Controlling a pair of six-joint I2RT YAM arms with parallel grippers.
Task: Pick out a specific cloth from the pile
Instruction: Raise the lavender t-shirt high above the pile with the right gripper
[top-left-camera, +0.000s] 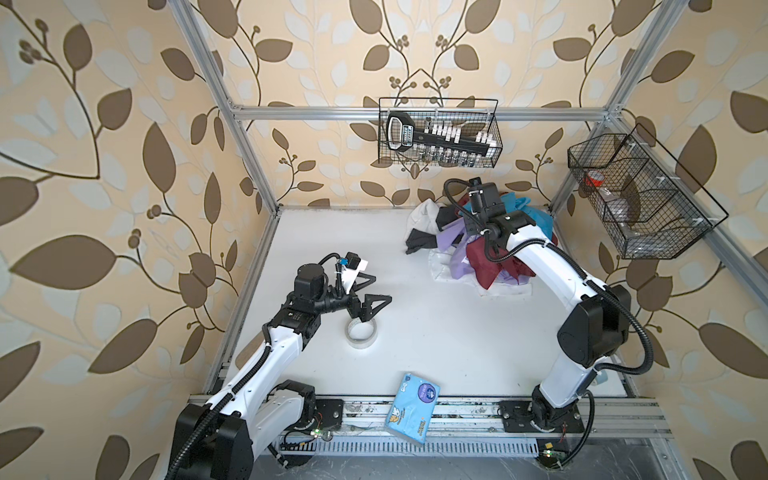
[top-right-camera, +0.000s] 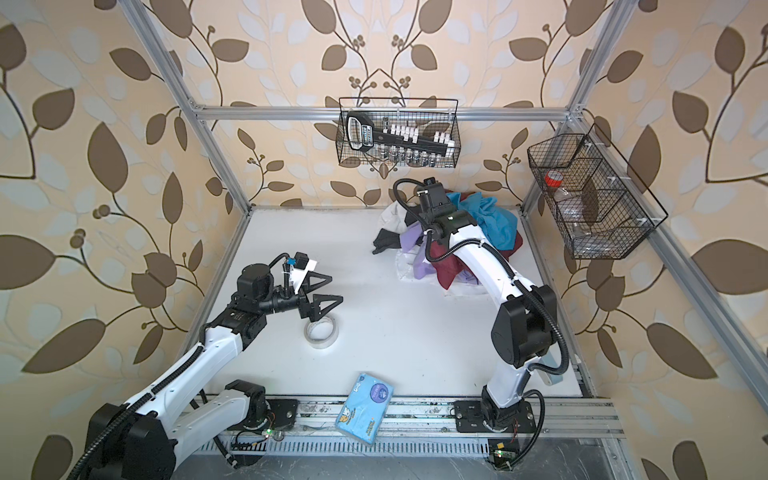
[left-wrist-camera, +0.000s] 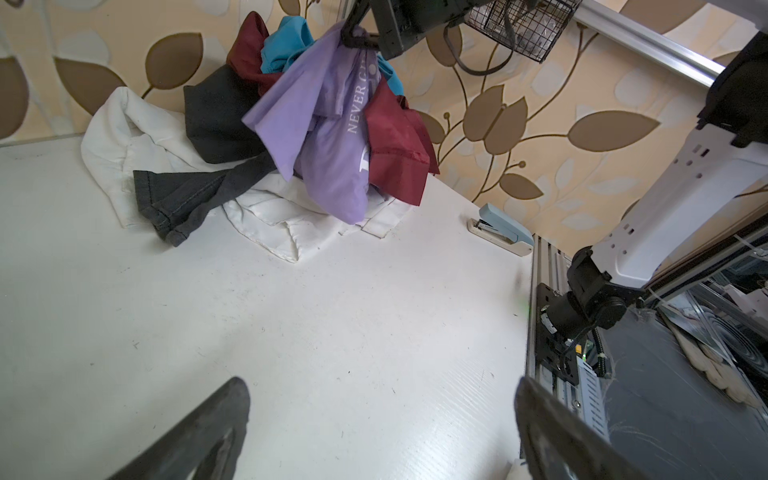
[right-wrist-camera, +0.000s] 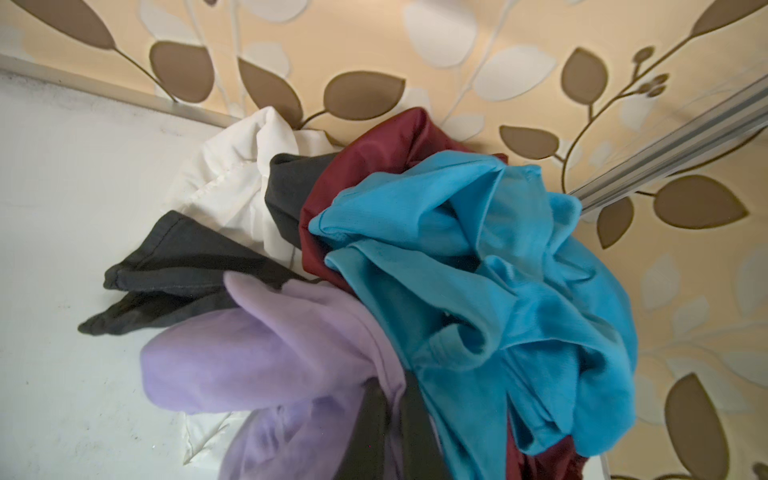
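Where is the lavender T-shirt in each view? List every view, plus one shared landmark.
Both top views: lavender T-shirt in the far-right pile, under the right arm.
Left wrist: hanging between dark grey garment and maroon garment.
Right wrist: beside the blue garment.
Shared landmark: the dark grey garment, beside it in all four.

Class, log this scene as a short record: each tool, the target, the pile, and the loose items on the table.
right tool: shut on cloth
left tool: open, empty, near tape roll
cloth: lavender, white lettering, hangs from right tool, lower end by pile
pile: blue, maroon, white, dark grey garments, far right of table
loose items: tape roll, tissue pack, stapler
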